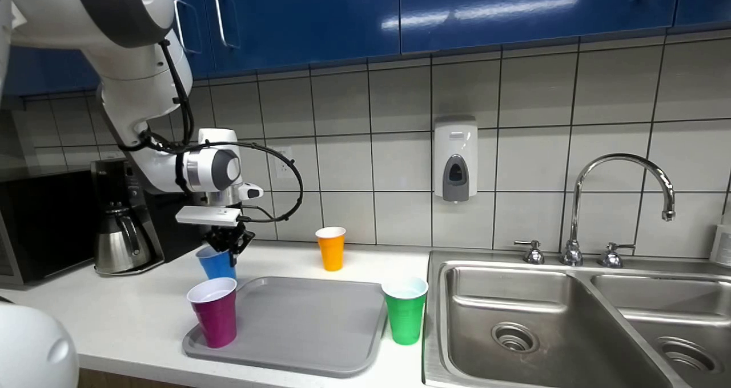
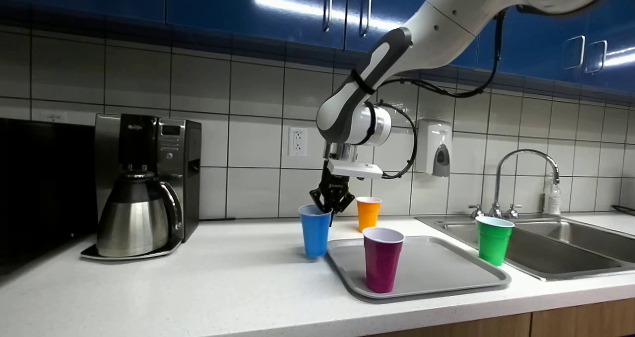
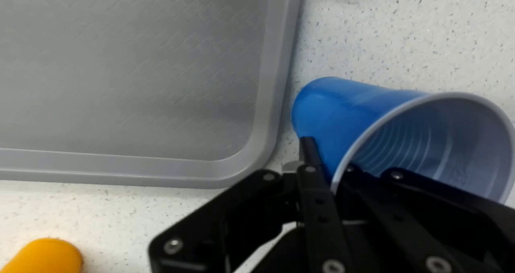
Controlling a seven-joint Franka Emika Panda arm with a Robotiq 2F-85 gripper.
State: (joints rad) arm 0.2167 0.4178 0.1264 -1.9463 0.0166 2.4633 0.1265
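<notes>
Blue cup [image 2: 314, 233] in claw [image 2: 329, 213], one of four

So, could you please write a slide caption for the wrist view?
The end effector grips a blue cup by its rim beside a gray tray, an orange cup partly visible at lower left.

From here I read the blue cup [image 3: 342, 108] as smooth, glossy plastic, ribbed inside, and the tray [image 3: 141, 84] as matt, textured plastic. The surface [image 3: 402, 35] looks smooth, the sink [image 1: 480, 354] satiny metal, the faucet [image 1: 575, 211] polished, the cabinet doors [image 1: 308, 19] glossy.
</notes>
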